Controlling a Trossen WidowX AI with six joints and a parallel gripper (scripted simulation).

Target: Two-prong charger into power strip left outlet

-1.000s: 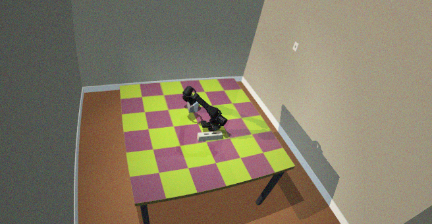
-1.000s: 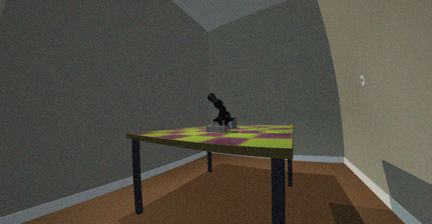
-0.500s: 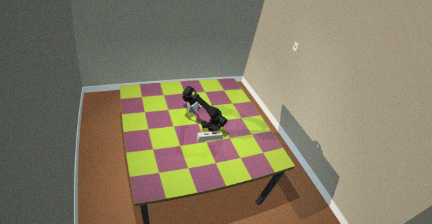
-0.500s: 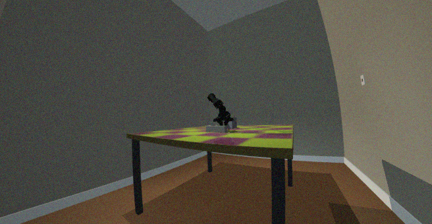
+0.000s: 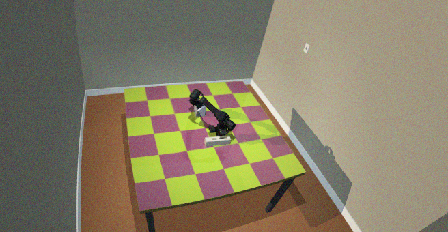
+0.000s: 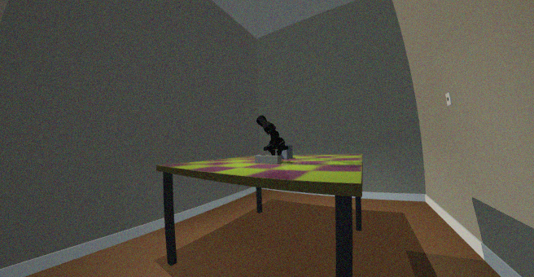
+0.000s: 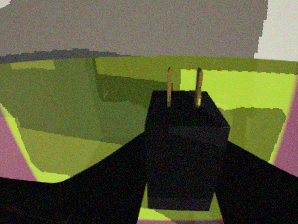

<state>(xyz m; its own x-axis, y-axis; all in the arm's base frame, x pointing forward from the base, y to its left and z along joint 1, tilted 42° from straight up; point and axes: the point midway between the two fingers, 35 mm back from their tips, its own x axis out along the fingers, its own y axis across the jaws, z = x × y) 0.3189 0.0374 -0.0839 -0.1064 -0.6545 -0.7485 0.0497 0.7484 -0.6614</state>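
The black charger [image 7: 186, 155] is held between the fingers of my gripper [image 7: 186, 142] [image 5: 222, 133], which is shut on it. Its two brass prongs [image 7: 170, 87] [image 7: 199, 87] stand side by side and point toward the top of the wrist view. The white power strip [image 5: 218, 142] [image 6: 266, 160] lies on the table, just in front of my gripper in the top view, with two dark outlets on top. A grey, shaded surface, apparently the strip's side, fills the top of the wrist view beyond the prongs. No outlet shows there, and no prong appears inserted. The charger cannot be made out in the top and exterior views.
The checkered table [image 5: 175, 164] [image 6: 326, 176] carries the arm [image 5: 213, 108] [image 6: 270, 130]. A light grey block [image 5: 200, 111] [image 6: 287, 152] stands by the arm's far end in the top view. A wall outlet [image 5: 306, 48] [image 6: 448, 98] is on the beige wall, away from the table.
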